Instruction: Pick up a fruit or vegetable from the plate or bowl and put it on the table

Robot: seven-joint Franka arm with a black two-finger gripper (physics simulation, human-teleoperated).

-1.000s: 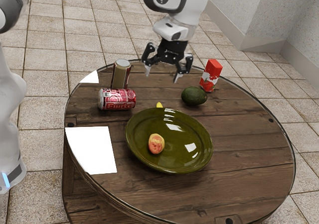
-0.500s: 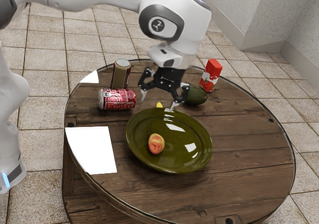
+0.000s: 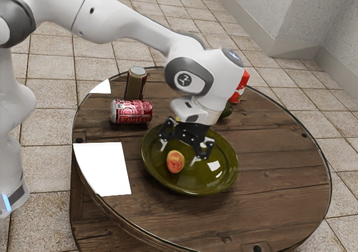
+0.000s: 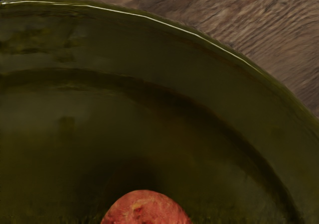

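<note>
In the exterior view, the gripper has come down since the earlier frame from above the table to over the plate, its fingers spread. One reddish-yellow fruit lies inside the plate's rim. Near the table's edge are two cans, one standing, one lying, and one red carton; one avocado is partly hidden.

In the wrist view, the plate's curved rim runs between the fruit's rounded end and the table's wood grain.
</note>
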